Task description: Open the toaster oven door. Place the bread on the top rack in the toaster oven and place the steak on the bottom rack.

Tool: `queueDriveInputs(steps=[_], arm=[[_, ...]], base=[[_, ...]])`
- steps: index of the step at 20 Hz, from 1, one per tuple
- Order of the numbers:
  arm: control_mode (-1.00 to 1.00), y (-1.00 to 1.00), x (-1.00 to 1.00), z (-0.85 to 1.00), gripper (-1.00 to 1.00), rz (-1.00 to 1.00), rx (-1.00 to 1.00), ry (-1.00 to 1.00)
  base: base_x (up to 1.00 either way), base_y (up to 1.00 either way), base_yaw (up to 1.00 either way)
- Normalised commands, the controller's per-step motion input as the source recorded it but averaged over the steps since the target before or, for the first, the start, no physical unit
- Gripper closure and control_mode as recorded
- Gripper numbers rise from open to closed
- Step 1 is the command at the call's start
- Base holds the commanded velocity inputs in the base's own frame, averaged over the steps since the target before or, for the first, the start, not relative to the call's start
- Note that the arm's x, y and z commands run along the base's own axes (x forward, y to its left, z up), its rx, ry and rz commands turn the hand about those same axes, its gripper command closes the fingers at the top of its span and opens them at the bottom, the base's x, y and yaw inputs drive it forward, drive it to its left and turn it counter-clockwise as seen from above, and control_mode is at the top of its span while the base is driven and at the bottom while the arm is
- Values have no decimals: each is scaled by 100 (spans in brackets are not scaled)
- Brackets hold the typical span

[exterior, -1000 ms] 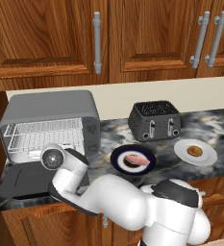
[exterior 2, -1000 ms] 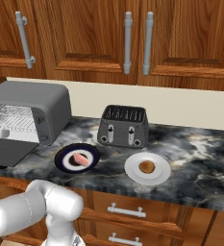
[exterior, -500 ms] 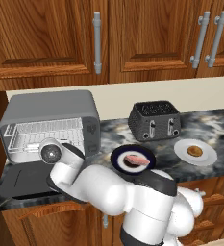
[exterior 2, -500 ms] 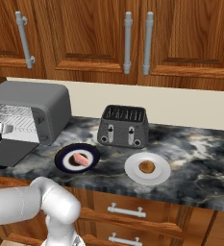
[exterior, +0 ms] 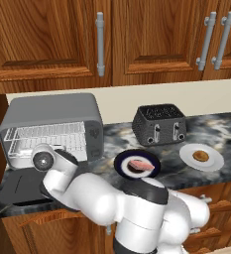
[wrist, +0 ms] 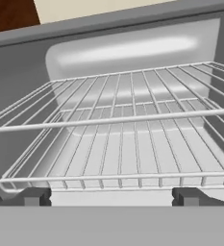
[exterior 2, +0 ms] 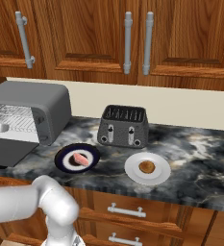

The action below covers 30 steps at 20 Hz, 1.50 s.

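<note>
The toaster oven (exterior: 52,116) stands at the counter's left end with its door (exterior: 20,187) folded down flat in front. The white top rack (wrist: 118,119) and bottom rack (wrist: 118,178) are bare. My gripper (wrist: 111,197) is open just outside the oven's mouth, looking in, with nothing between its fingertips (wrist: 34,196). From the left base camera my hand (exterior: 42,159) hangs over the lowered door. The steak (exterior: 139,164) lies on a dark plate (exterior: 121,167) and the bread (exterior: 201,156) on a white plate (exterior: 213,163), both to the right, far from my gripper.
A black four-slot toaster (exterior: 159,124) stands behind the two plates. Wooden wall cabinets (exterior: 102,39) hang above the counter, and drawers (exterior 2: 128,211) sit below its front edge. My own arm fills the foreground before the counter.
My hand has drifted slightly left in front of the oven's mouth while the arm's rear links swung round behind it. Door, plates and food have not moved.
</note>
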Motion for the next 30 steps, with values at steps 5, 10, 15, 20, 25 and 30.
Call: queueDriveInputs(steps=[5,10,15,20,25,30], arm=[[-100,0,35,-1,-100,0,0,0],[-100,0,32,-24,-100,0,0,0],[-100,1,22,-37,-100,0,0,0],[-100,0,28,-10,-100,0,0,0],[-100,2,29,-17,-100,0,0,0],[-100,5,26,-23,-100,0,0,0]], base=[[0,0,0],[0,0,0],[0,0,0],[0,0,0],[0,0,0],[0,0,0]])
